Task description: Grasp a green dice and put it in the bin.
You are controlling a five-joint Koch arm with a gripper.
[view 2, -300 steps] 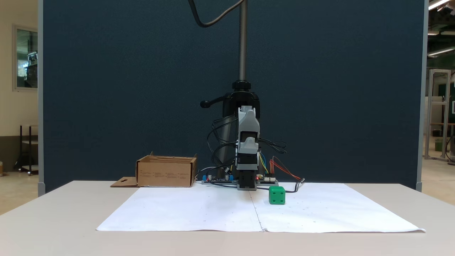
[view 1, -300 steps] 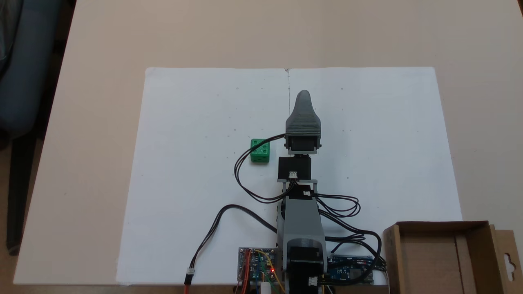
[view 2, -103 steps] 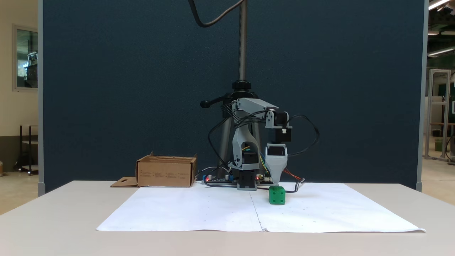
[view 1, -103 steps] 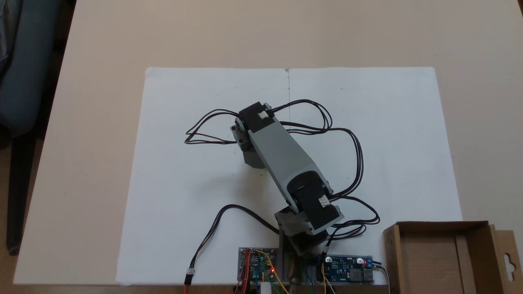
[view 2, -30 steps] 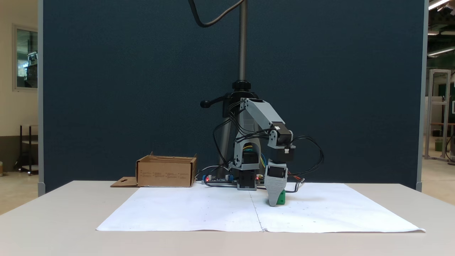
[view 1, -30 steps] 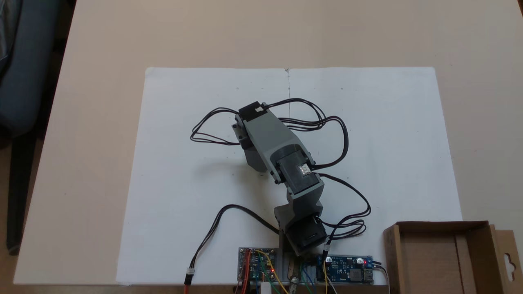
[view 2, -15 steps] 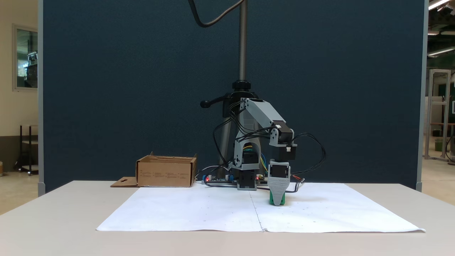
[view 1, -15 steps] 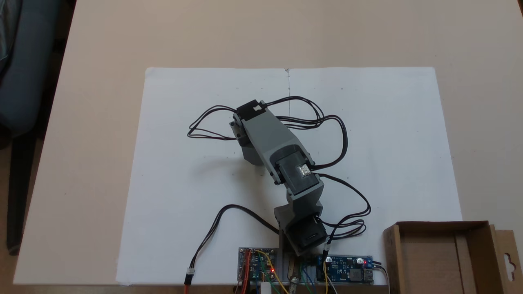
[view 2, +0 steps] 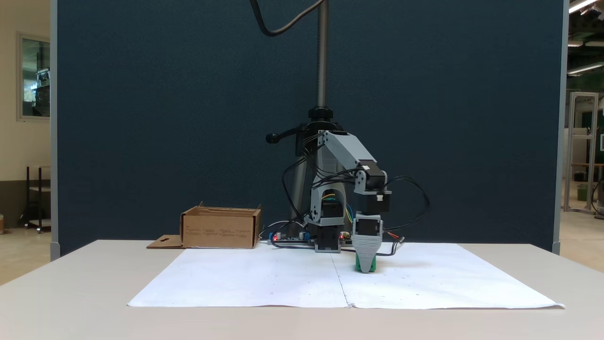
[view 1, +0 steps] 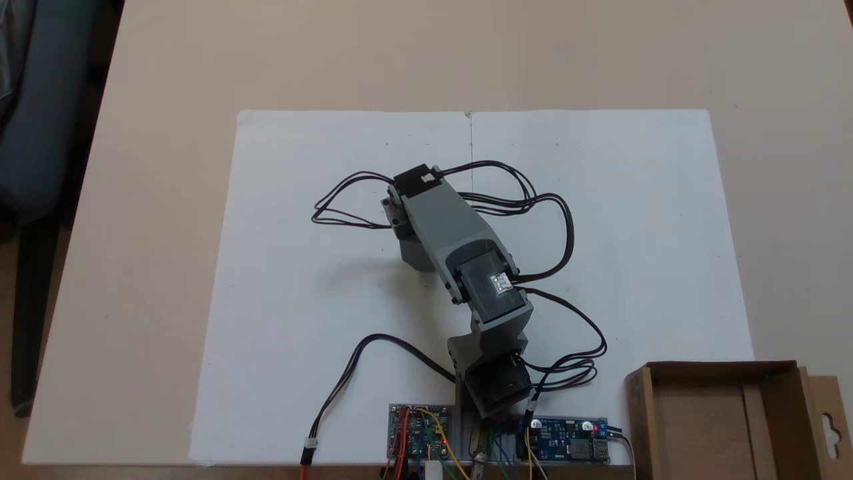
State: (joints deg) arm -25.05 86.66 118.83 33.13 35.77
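Observation:
The green dice [view 2: 373, 266] stands on the white paper right of centre, and only slivers of green show on either side of a grey finger. My gripper [view 2: 365, 269] points straight down with its tip at the paper, right at the dice. Its jaws lie one behind the other, so I cannot tell whether they grip the dice. From above, the grey forearm [view 1: 446, 230] covers both gripper and dice. The bin [view 1: 700, 427] is an empty brown cardboard box at the lower right corner beside the arm's base. It appears at the left as the bin [view 2: 220, 233] in the other fixed view.
A large white paper sheet [view 1: 300, 267] covers the middle of the beige table. Black cables [view 1: 346, 207] loop out on both sides of the arm. Circuit boards [view 1: 420, 440] sit at the arm's base. A camera stand pole [view 2: 322, 56] and a dark blue partition stand behind.
The arm unfolded from rest and came down over the dice. In the last half second the gripper and the visible green shifted slightly left in the front view.

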